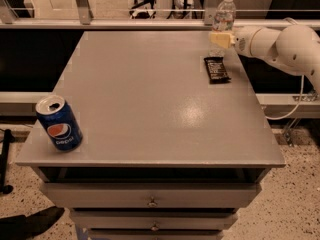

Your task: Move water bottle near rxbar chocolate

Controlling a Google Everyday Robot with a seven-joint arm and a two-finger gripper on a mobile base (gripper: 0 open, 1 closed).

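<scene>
The water bottle [224,13], clear with a white cap, stands upright at the table's far right edge. My gripper [221,38] reaches in from the right on a white arm [280,44] and sits at the bottle's lower part, covering it. The rxbar chocolate [216,69], a flat black-wrapped bar, lies on the table just in front of the bottle and the gripper, a short gap away.
A blue Pepsi can [59,123] stands near the front left corner of the grey table [150,99]. A metal rail [125,24] runs behind the table's far edge. Drawers [150,201] sit under the tabletop.
</scene>
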